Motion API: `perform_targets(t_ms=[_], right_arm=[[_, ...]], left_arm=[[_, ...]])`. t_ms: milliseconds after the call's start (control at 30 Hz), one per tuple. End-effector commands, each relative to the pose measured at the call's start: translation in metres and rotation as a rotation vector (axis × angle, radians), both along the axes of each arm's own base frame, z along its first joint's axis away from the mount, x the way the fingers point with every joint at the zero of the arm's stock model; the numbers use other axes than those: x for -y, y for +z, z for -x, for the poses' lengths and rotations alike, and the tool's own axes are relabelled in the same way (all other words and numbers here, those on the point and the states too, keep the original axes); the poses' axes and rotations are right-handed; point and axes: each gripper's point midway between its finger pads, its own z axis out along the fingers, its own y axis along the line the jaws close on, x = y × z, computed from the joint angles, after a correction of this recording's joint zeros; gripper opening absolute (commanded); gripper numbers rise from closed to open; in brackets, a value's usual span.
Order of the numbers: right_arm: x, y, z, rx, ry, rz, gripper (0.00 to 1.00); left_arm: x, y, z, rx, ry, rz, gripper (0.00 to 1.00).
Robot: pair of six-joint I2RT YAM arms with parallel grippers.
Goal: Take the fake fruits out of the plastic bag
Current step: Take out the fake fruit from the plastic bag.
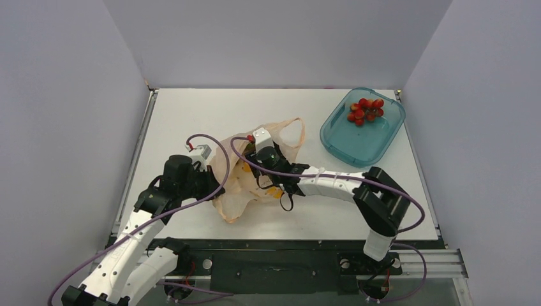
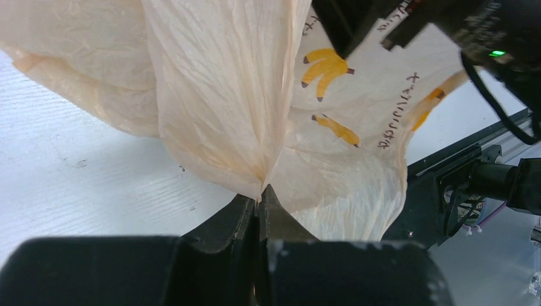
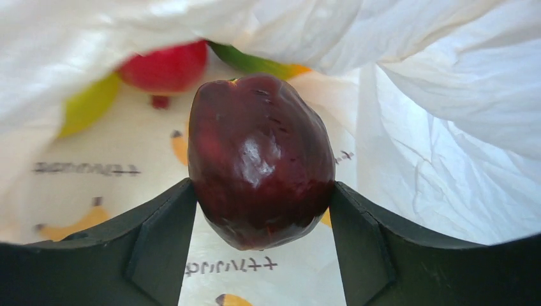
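Note:
The pale-orange plastic bag [image 1: 237,185] lies mid-table, its loop handle toward the back. My left gripper [image 1: 214,182] is shut on a pinched fold of the bag [image 2: 223,115] at its left side. My right gripper [image 1: 258,167] reaches inside the bag and is shut on the dark maroon fruit [image 3: 260,159], held between both fingers. Behind it inside the bag lie a red round ball [image 3: 167,65], a yellow-green fruit [image 3: 89,105] and the green-orange mango shape [image 3: 255,62]. The red berry cluster [image 1: 365,110] sits in the teal tub.
The teal translucent tub [image 1: 361,141] stands at the back right of the white table [image 1: 191,108]. Grey walls enclose left, back and right. The black rail [image 1: 281,255] runs along the near edge. Purple cables loop over both arms.

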Motion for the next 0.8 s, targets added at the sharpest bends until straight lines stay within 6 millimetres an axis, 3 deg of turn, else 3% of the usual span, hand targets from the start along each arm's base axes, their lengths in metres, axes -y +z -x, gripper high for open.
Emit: perform_targets(t_ms=[0,100,333,433,567,733,767], right_arm=[[-0.02,0.047,0.024,-0.012,0.105,-0.229,0.0],[-0.024,0.052,0.04,-0.051,0.166,-0.286,0.0],[-0.062,0.061,0.088,-0.21,0.449,-0.39,0.0],[-0.068,0.065,0.102,-0.235,0.492,-0.405,0.0],[-0.057,0.091,0.107,-0.186,0.491,-0.429,0.0],[-0.029,0.109,0.102,-0.092,0.443,-0.377,0.0],[-0.024,0.121,0.102,-0.062,0.436,-0.39,0.0]], left_arm=[[0.001,0.02,-0.007,0.06,0.014,0.021,0.0],[0.001,0.021,-0.007,0.067,0.016,0.022,0.0],[0.0,0.025,-0.006,0.083,0.021,0.027,0.0],[-0.001,0.026,-0.006,0.09,0.027,0.028,0.0],[-0.009,0.03,-0.007,0.114,0.069,0.014,0.0],[-0.041,0.045,-0.013,0.202,0.248,-0.035,0.0],[-0.046,0.047,-0.014,0.215,0.274,-0.038,0.0]])
